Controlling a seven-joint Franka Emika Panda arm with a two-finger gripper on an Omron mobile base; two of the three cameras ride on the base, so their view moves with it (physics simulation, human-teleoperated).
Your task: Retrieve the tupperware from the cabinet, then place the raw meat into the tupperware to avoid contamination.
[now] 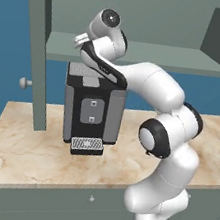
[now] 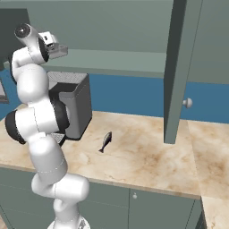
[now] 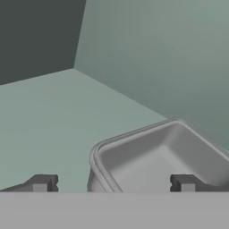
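Wide-open gripper (image 3: 114,183) astride tupperware (image 3: 165,156) rim; long axis slanting up-right

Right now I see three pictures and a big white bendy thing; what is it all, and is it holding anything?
The white thing is a robot arm standing at a kitchen counter. Two pictures come from cameras behind it, one on each side. The third looks out from its hand, between the claw tips. The arm reaches into the open cabinet, where a shallow grey tupperware sits on the shelf. The claw is open, with one rim of the tupperware between its tips, so nothing is held. On the counter stand a coffee machine and a small dark fish.
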